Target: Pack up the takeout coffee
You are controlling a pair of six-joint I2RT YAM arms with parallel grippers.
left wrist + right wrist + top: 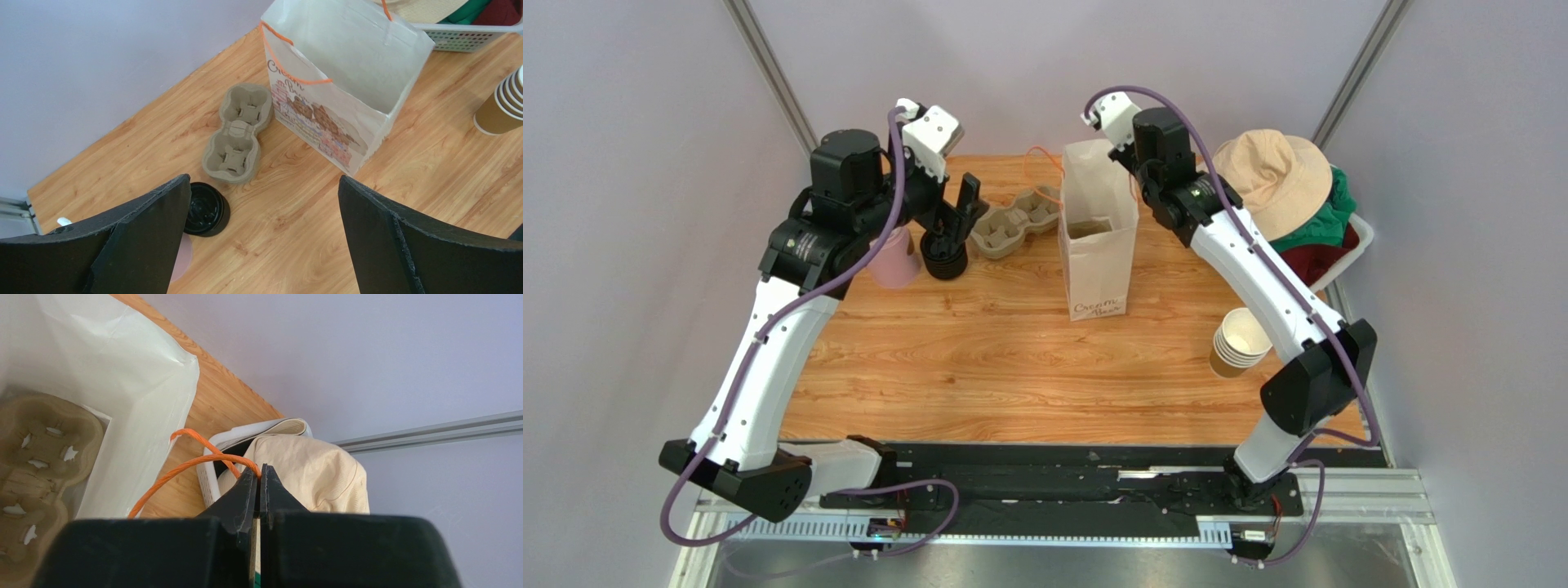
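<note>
No lidded brown cup shows in any view; the takeout coffee is hidden or out of view. A white paper bag (1098,233) stands open at the table's back middle, also in the left wrist view (344,79). My right gripper (1133,165) is at the bag's right rim, shut on its orange cord handle (202,460); the right wrist view shows the tips (260,473) pinched on the cord. My left gripper (955,221) is open and empty, hovering above the table (264,245) next to a pile of black lids (205,209).
A moulded pulp cup carrier (1014,228) lies left of the bag; another carrier (37,459) shows down inside the bag. A pink cup (895,260) stands by the lids. A stack of lidless brown cups (1238,341) stands right. A basket with hat (1274,178) sits back right.
</note>
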